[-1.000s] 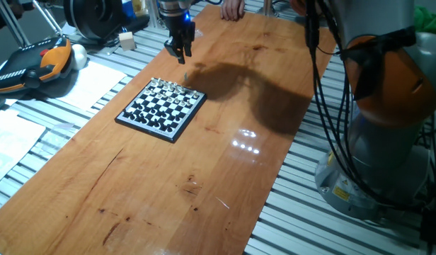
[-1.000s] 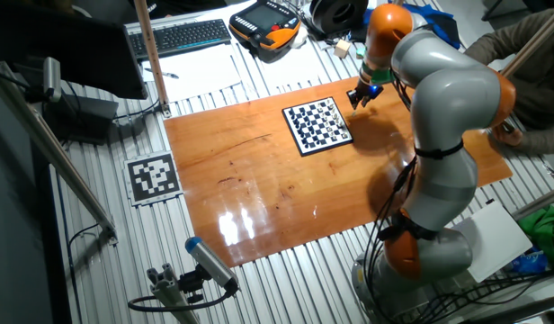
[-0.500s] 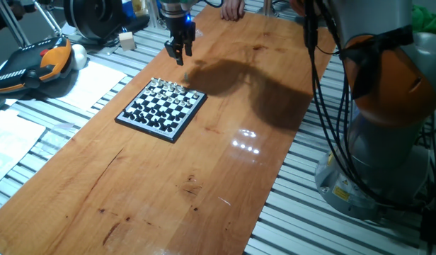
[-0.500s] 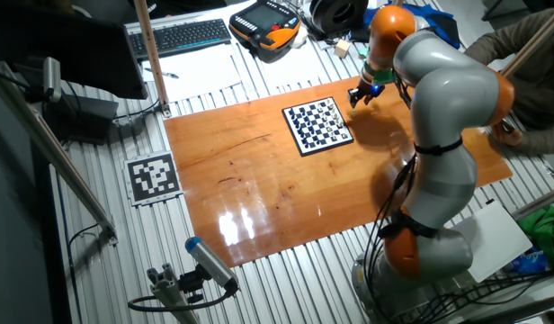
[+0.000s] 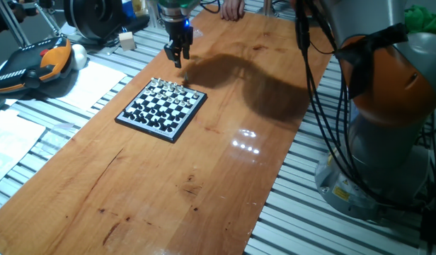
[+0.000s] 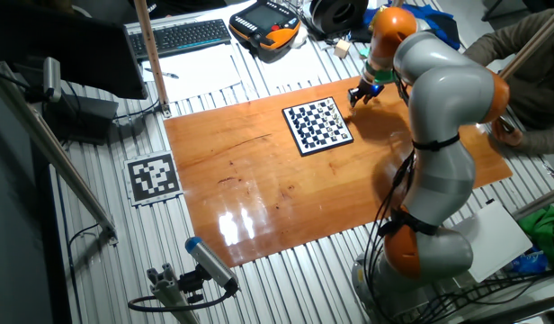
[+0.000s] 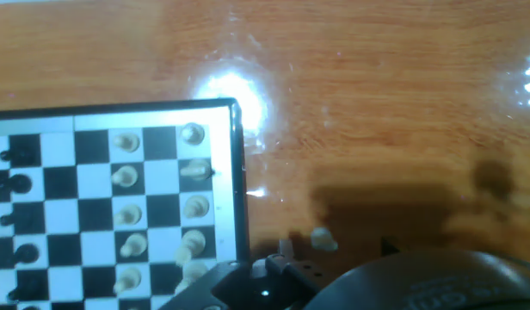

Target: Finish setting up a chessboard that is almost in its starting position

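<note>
The chessboard [image 5: 161, 107] lies on the wooden table, with tiny pale and dark pieces on its black and white checks. It also shows in the other fixed view [image 6: 317, 126] and at the left of the hand view [image 7: 119, 207]. A small pale piece [image 7: 322, 238] lies on the bare wood just right of the board's dark rim. My gripper [image 5: 177, 60] hangs just beyond the board's far edge, low over the table. It also shows in the other fixed view [image 6: 356, 97]. In the hand view the gripper [image 7: 335, 251] is open, with the pale piece between its fingertips.
An orange and black teach pendant [image 5: 34, 65] and white paper sheets [image 5: 94, 81] lie left of the table. A person's hand [image 5: 232, 8] rests at the table's far edge. The robot base [image 5: 388, 134] stands at the right. A keyboard [image 6: 183, 36] sits beyond the table.
The gripper has shifted a little to the left and closer to the board's far edge. The board and its pieces have not moved.
</note>
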Motion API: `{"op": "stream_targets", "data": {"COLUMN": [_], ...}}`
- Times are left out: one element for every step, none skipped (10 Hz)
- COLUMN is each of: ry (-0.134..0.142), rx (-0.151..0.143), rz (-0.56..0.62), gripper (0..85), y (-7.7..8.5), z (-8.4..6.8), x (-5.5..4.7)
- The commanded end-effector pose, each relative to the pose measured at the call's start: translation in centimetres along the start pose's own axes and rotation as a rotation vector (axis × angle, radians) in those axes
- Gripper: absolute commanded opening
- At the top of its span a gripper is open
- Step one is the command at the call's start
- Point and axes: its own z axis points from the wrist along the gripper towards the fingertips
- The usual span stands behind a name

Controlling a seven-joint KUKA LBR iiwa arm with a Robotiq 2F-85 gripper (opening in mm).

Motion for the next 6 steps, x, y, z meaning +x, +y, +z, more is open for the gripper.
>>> {"op": "stream_targets", "data": {"ry": [-0.003,-0.009,-0.014,-0.026,-0.034,-0.041], "rx": [-0.004,-0.005,-0.007,-0.003,0.003,-0.003], "rz": [0.0,0.002,0.008,0.014,0.015,0.015], "gripper": [51.0,51.0,51.0,51.0,51.0,51.0], "y": [-0.1,0.0,0.2,0.4,0.5,0.6], "z": [0.4,0.7,1.1,1.4,1.8,2.4], "x": [-0.1,0.0,0.1,0.4,0.5,0.7]}}
